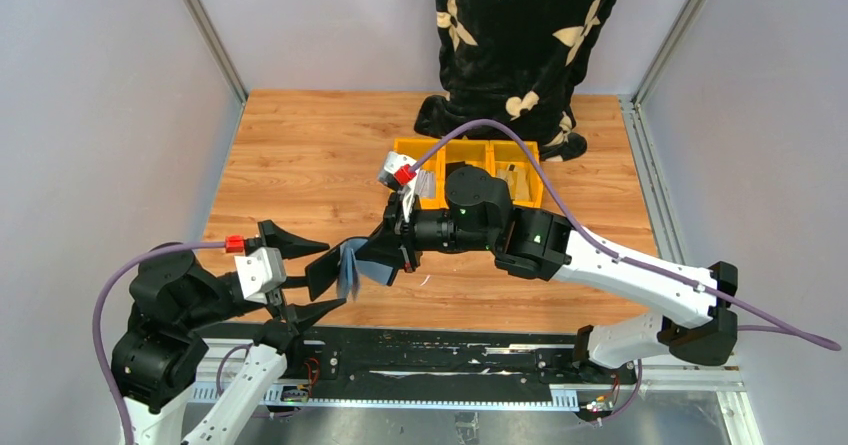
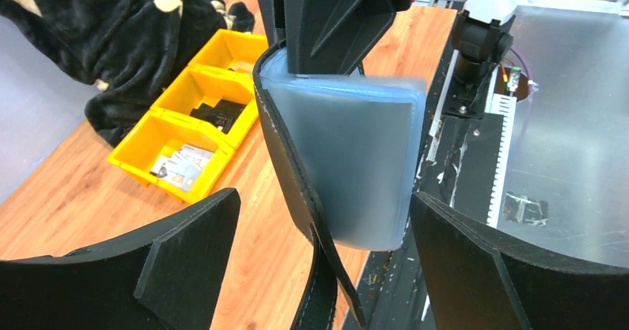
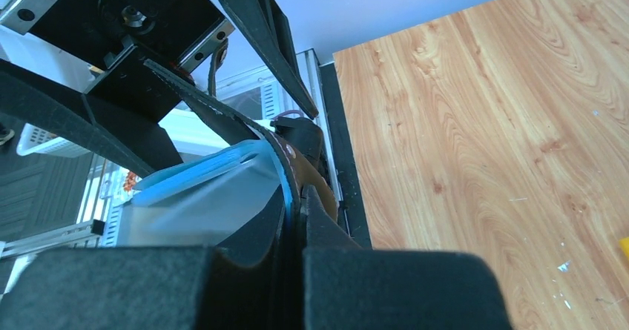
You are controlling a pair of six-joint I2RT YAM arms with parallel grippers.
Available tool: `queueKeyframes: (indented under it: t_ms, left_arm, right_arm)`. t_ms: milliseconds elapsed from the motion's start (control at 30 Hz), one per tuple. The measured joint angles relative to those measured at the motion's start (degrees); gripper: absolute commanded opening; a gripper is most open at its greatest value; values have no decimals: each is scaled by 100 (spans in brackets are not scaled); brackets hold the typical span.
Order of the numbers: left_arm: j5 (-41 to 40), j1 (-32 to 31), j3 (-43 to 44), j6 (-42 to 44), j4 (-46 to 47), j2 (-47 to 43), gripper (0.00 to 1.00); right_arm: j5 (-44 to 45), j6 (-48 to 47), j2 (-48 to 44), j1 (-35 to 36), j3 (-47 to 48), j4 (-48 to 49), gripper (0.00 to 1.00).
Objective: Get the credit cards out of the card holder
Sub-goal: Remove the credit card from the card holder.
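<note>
The right gripper [image 1: 402, 237] was clamped shut on the card holder [image 1: 345, 265], holding it open in mid-air at frame centre, above the worktop [image 1: 300, 155]. The left gripper [image 2: 319, 211] stood wide open, straddling the grey-blue sleeves [image 2: 348, 167]. No credit cards were distinguishable. Pinching the whole fan could drag the holder free.

Robotics lab, grey enclosure walls [image 1: 90, 115], aluminium frame [image 1: 207, 30], wooden table [image 1: 300, 155]

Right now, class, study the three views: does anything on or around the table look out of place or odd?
One thing: a black plush fabric with cream motifs hangs at the far wall and slumps onto the table behind the yellow bins. It looks foreign to the card job.
</note>
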Motion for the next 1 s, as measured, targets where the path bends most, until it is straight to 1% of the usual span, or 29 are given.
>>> queueKeyframes:
  t_ms: [233, 333, 400, 500, 667, 733, 867, 1000]
  left_arm:
    - [98, 0, 0, -39, -24, 105, 95]
    - [-37, 0, 0, -46, -20, 170, 100]
    - [-153, 0, 0, -96, -4, 192, 100]
    - [-317, 0, -2, -214, 85, 192, 100]
    - [-378, 0, -59, -372, 223, 173, 100]
    - [-387, 0, -116, -387, 243, 153, 100]
    - [-599, 0, -299, -275, 251, 46, 100]
    - [-1019, 0, -426, -120, 330, -66, 97]
  right_arm:
    - [-496, 144, 4, -52, -7, 122, 0]
    - [-531, 251, 55, -52, 0, 153, 0]
    - [-435, 339, 144, -52, 83, 70, 0]
    - [39, 435, 413, 15, 398, -129, 0]
    - [1447, 455, 990, 385, 1156, -708, 0]
    - [1792, 455, 1128, 514, 1333, -857, 0]
    - [2310, 433, 1327, 702, 1641, -1080, 0]
    - [2671, 417, 1366, 780, 1799, -1220, 0]
